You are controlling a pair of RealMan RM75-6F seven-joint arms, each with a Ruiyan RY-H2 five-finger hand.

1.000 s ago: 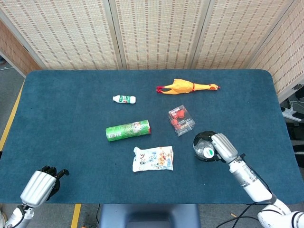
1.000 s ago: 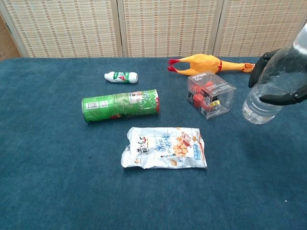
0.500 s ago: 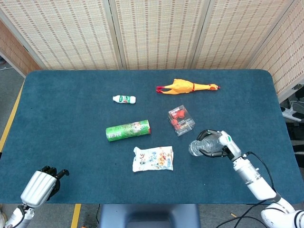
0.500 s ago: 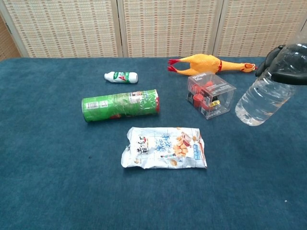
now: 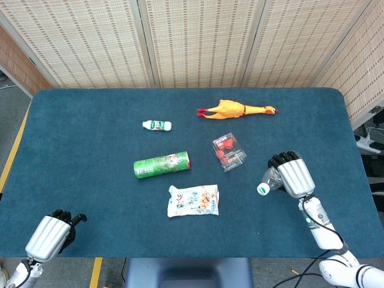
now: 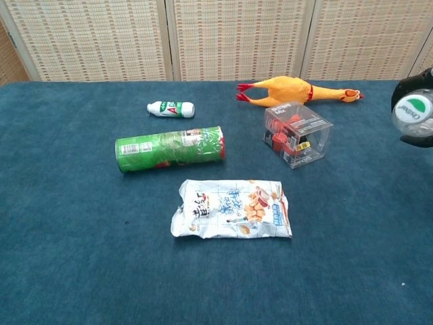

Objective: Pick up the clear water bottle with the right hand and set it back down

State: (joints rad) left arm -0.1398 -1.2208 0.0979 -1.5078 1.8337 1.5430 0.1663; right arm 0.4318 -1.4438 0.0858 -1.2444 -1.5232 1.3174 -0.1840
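One clear bottle [image 5: 268,182], gripped in right hand [image 5: 290,174], fingers wrapped round body, right of clear box [image 5: 228,151]. Tipped over, long axis roughly level, cap toward the cameras; contact with table [image 5: 72,156] unclear. Needs turning base-down before release, probably. Left hand [image 5: 53,234] curled, holding nothing, far left of box.

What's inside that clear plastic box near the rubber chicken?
The clear box holds small red pieces with a dark one and a yellow bit among them. What they are is too small to tell, and the glare on its walls hides the rest.
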